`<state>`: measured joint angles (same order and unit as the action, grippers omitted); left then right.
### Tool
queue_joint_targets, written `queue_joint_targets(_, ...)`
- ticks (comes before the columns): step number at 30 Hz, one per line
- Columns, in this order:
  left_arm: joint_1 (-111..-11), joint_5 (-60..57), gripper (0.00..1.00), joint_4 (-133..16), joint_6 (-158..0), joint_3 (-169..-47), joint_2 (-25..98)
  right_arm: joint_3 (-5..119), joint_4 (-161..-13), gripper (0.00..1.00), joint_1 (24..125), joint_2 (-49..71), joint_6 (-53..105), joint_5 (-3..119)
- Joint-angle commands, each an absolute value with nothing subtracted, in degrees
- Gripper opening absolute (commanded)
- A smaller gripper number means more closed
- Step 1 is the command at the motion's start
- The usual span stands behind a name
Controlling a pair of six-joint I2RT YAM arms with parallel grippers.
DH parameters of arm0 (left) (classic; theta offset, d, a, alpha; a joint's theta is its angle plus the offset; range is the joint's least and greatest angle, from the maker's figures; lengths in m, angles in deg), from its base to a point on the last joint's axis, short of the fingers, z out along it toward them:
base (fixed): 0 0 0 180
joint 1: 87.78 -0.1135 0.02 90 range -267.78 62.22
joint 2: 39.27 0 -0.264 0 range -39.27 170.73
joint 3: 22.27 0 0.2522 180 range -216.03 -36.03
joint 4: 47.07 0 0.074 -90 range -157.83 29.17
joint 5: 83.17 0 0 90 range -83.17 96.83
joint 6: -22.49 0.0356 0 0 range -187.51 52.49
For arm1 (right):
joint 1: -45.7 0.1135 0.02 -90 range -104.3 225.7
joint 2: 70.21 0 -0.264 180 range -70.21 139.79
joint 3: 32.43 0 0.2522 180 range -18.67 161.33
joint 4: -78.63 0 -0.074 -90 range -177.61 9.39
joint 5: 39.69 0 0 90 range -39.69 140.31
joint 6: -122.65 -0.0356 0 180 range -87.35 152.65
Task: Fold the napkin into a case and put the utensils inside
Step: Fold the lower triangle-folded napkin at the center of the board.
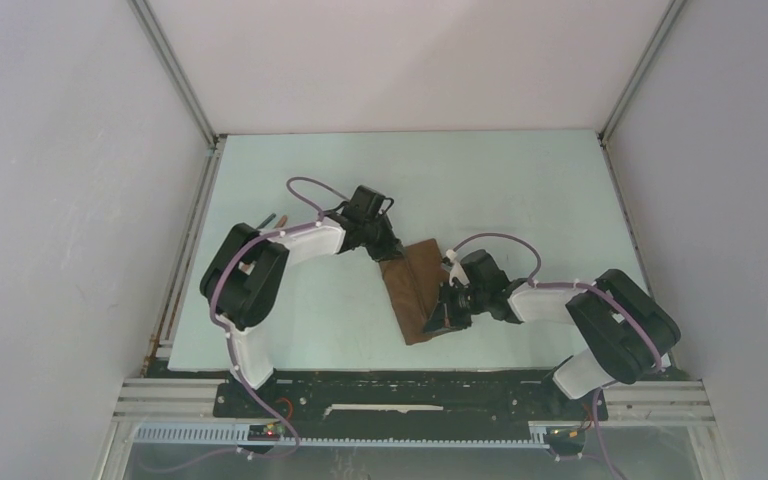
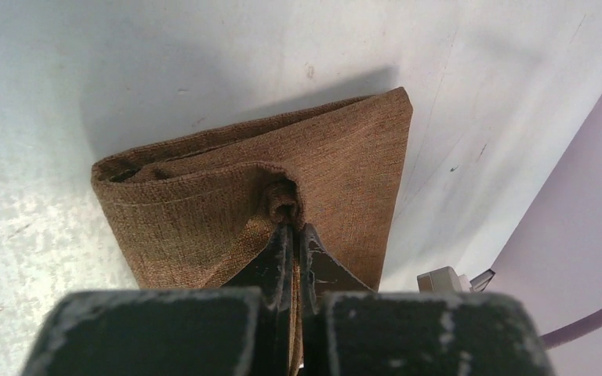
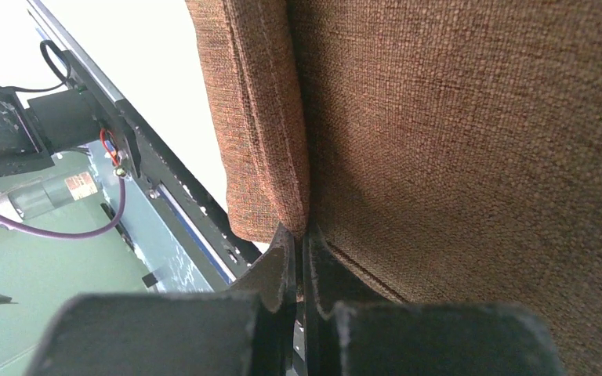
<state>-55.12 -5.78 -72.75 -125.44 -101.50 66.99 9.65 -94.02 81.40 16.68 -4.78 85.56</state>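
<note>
The dark brown napkin (image 1: 412,288) lies folded into a narrow strip in the middle of the table, running from far left to near right. My left gripper (image 1: 388,247) is shut on its far end; the left wrist view shows the napkin (image 2: 313,168) bunched between the pads (image 2: 282,244). My right gripper (image 1: 442,320) is shut on the napkin's near edge; the right wrist view shows the folded layers (image 3: 439,117) pinched at the fingertips (image 3: 282,254). The utensils (image 1: 270,218) show only as slim tips at the far left, behind my left arm.
The pale green table (image 1: 520,190) has metal rails along its left and right edges. The black base rail (image 1: 400,395) runs along the near edge, just below the napkin's near end. White walls enclose the space.
</note>
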Motion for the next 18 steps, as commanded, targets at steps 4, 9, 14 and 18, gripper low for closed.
queue_joint_targets(4,-54.3,-4.8,0.0,-72.3,-123.8,-106.2,68.9,8.4,-93.3,0.0,80.8,15.6,-4.2,85.0)
queue_joint_targets(9,-54.1,-5.0,0.0,-72.5,-123.6,-107.4,69.7,8.3,-92.5,0.0,80.3,14.7,-4.1,84.7)
queue_joint_targets(14,-53.7,-5.3,0.0,-72.4,-123.3,-108.4,70.6,8.3,-91.2,0.0,80.2,14.6,-3.4,83.4)
queue_joint_targets(18,-53.4,-5.7,0.0,-72.2,-123.2,-108.8,71.3,8.2,-90.6,0.0,80.2,14.3,-3.2,83.1)
